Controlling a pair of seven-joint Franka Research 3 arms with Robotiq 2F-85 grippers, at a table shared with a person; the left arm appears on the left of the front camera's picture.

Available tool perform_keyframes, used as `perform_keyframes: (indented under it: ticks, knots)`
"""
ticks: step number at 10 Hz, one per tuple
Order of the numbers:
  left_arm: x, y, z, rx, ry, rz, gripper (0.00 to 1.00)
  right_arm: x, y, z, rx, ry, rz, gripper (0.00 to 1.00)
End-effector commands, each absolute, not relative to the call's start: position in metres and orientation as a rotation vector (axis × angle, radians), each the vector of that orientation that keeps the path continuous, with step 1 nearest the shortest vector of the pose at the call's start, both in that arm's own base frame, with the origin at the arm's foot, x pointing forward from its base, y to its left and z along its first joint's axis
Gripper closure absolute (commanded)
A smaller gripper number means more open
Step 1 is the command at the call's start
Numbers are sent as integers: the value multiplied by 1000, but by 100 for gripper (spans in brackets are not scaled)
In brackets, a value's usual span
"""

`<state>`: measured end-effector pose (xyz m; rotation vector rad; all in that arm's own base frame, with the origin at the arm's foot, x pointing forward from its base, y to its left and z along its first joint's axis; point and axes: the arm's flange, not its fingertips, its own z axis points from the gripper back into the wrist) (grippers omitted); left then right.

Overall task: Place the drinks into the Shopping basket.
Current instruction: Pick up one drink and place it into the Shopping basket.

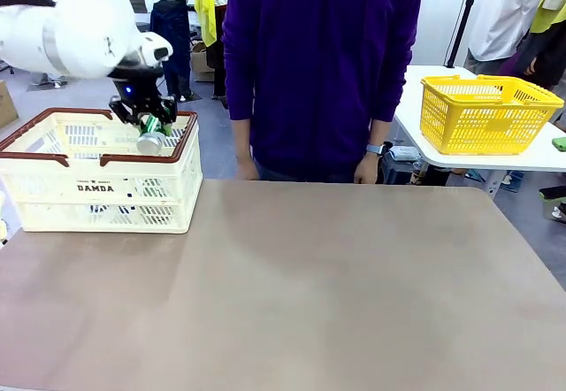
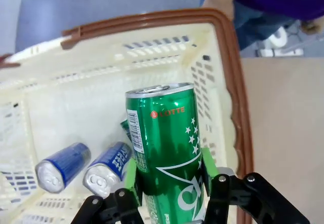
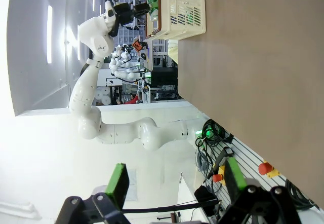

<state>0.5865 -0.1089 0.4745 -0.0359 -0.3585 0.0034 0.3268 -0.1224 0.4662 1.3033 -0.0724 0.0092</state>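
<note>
My left gripper [image 1: 152,128] is shut on a green drink can [image 1: 152,134] and holds it tilted over the cream Shopping basket [image 1: 53,198], just inside its right rim. In the left wrist view the green can [image 2: 169,148] sits between the green pads [image 2: 207,164] of my left gripper [image 2: 169,176], above the basket floor [image 2: 71,117]. Two blue cans [image 2: 63,165] [image 2: 108,167] lie on that floor, and a second green can's edge peeks out behind the held one. My right gripper [image 3: 174,181] is open, holding nothing, away from the table. That view shows the basket [image 3: 185,8] far off.
A person in a purple top [image 1: 323,64] stands at the far table edge, both hands resting at the edge [image 1: 364,172]. A yellow mesh basket [image 1: 486,112] sits on a white side table at the back right. The brown tabletop [image 1: 336,294] spreads wide right of the crate.
</note>
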Motion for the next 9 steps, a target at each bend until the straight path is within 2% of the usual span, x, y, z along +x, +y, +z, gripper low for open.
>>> perform_keyframes:
  ticks: [1, 3, 9]
  knots:
    - [594, -103, 457, 21, -310, 115, 100, 326, -122, 470, 1306, -65, 7, 0]
    - [603, -107, 441, 8, -235, 144, 100, 326, -122, 470, 1306, -65, 7, 0]
    - [627, -113, 418, 26, -177, 143, 100, 326, -122, 470, 1306, -65, 7, 0]
